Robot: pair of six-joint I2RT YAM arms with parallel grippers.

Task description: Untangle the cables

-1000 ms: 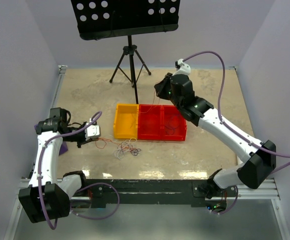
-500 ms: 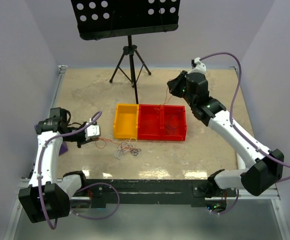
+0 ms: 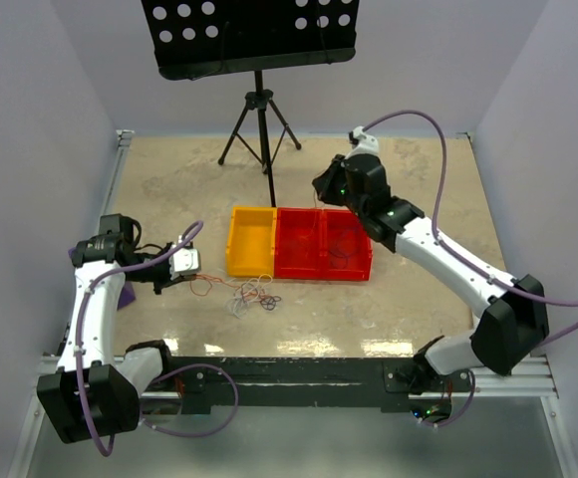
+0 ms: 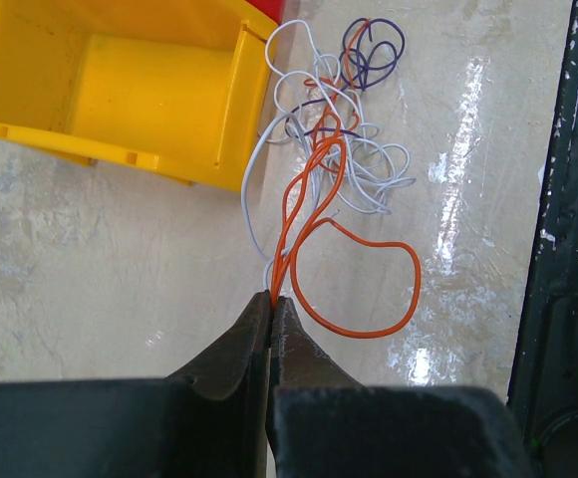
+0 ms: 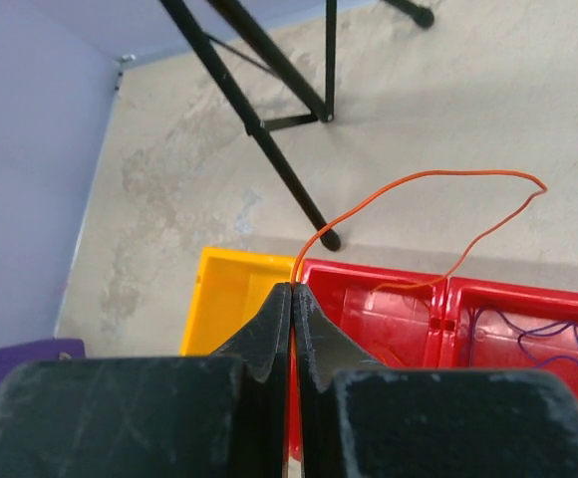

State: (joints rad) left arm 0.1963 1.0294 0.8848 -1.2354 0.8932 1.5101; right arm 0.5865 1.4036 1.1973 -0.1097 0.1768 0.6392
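The tangled bundle of thin orange, white and purple cables (image 4: 341, 129) lies just beyond the left gripper (image 4: 271, 304), one orange strand (image 4: 369, 335) pinched between its fingers. A separate thin orange wire (image 5: 429, 177) is nipped by the right gripper (image 5: 292, 294). Light, limp, springy handling is expected; free ends are best taken.

Cables (image 3: 255, 296) near yellow bin (image 3: 249, 267), right end effector (image 3: 320, 187) by red bins (image 3: 321, 270)
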